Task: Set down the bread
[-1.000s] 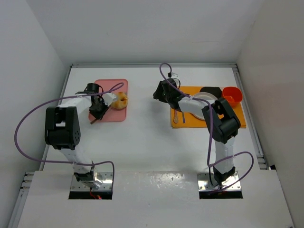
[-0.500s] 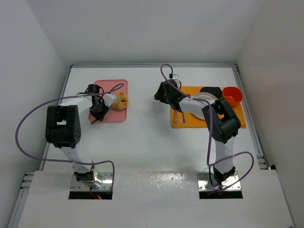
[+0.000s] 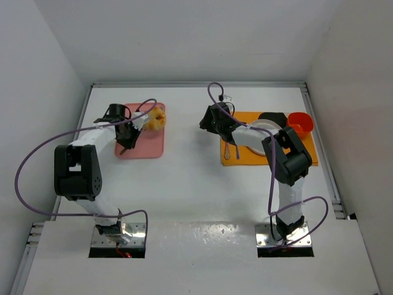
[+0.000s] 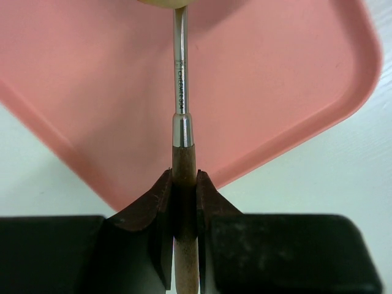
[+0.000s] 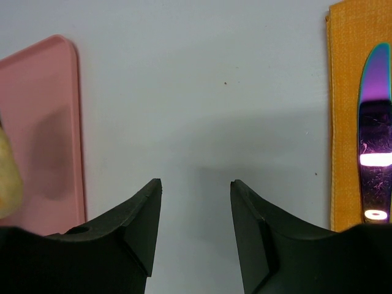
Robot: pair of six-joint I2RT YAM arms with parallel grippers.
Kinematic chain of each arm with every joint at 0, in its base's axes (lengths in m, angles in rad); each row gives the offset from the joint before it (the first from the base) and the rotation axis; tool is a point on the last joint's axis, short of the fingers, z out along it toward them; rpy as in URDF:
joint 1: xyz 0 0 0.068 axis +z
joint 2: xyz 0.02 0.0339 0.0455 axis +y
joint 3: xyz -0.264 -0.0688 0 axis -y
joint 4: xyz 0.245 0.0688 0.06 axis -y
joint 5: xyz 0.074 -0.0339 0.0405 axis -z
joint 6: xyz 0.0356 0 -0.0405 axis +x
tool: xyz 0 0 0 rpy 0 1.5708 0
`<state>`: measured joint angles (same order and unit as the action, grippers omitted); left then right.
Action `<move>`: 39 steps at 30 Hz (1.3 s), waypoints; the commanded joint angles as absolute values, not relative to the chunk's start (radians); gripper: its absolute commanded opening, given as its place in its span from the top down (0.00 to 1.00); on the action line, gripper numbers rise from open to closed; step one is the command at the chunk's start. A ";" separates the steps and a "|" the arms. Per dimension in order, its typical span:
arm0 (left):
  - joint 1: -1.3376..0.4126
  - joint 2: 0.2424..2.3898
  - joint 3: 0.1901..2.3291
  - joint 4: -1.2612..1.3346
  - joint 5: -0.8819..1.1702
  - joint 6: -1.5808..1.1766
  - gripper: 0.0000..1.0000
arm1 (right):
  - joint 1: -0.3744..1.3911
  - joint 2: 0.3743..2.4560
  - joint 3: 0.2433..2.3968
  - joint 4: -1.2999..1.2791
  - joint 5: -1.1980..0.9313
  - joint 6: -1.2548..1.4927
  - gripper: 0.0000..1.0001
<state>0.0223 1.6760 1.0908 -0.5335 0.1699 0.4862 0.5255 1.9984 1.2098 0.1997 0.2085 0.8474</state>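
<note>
The bread [image 3: 156, 118], a small golden-brown bun, sits on the tip of a utensil with a steel shaft [image 4: 180, 73] and a wooden handle. It hangs over the far right corner of the pink tray [image 3: 150, 147]. My left gripper [image 3: 130, 132] is shut on that wooden handle [image 4: 184, 177]; only the bun's lower edge [image 4: 162, 2] shows in the left wrist view. My right gripper [image 3: 206, 120] stands open over bare table [image 5: 196, 184], between the tray and the orange mat, holding nothing. The bun shows at the left edge [image 5: 7, 177] of the right wrist view.
An orange mat [image 3: 307, 153] at the right carries a white plate [image 3: 256, 128], a black bowl [image 3: 272, 117], a red cup [image 3: 300, 122] and an iridescent utensil [image 5: 375, 122]. The pink tray's edge [image 5: 49, 122] lies left of my right gripper. White walls enclose the table.
My left gripper has carried the utensil and bread from the tray's right edge toward its far right corner. The right arm has not moved.
</note>
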 commanded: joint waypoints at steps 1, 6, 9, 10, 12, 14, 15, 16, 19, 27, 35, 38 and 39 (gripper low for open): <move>0.029 1.597 1.098 -0.451 0.247 0.451 1.00 | 0.519 1.916 1.207 0.225 0.218 0.830 0.51; 0.003 1.597 1.185 -0.512 0.259 0.440 1.00 | 0.489 1.855 1.177 0.209 0.167 0.799 0.51; -0.053 1.637 1.312 -0.605 0.259 0.440 1.00 | 0.424 1.756 1.144 0.112 0.109 0.744 0.51; -0.072 1.660 1.345 -0.627 0.259 0.440 1.00 | 0.390 1.729 1.135 0.056 0.098 0.726 0.51; -0.135 1.686 1.434 -0.673 0.249 0.420 1.00 | 0.358 1.617 1.094 -0.085 0.078 0.654 0.51; -0.185 1.735 1.491 -0.699 0.223 0.410 1.00 | 0.287 1.527 1.052 -0.155 0.075 0.574 0.51; -0.237 1.755 1.553 -0.722 0.209 0.400 1.00 | 0.229 1.469 1.028 -0.255 0.080 0.557 0.51; -0.262 1.779 1.587 -0.735 0.209 0.387 1.00 | 0.229 1.409 0.990 -0.287 0.080 0.531 0.51; -0.362 1.890 1.731 -0.779 0.189 0.354 1.00 | 0.120 1.261 0.901 -0.428 0.078 0.496 0.50; -0.595 2.192 2.109 -0.860 0.127 0.305 1.00 | -0.169 0.980 0.663 -0.635 0.057 0.442 0.48; -0.764 2.414 2.367 -0.891 0.066 0.236 1.00 | -0.265 0.862 0.545 -0.661 -0.043 0.452 0.48; -0.810 2.468 2.388 -0.891 0.043 0.236 1.00 | -0.271 0.862 0.526 -0.655 -0.037 0.469 0.48; -0.821 2.479 2.388 -0.881 0.029 0.236 1.00 | -0.278 0.862 0.523 -0.653 -0.038 0.474 0.48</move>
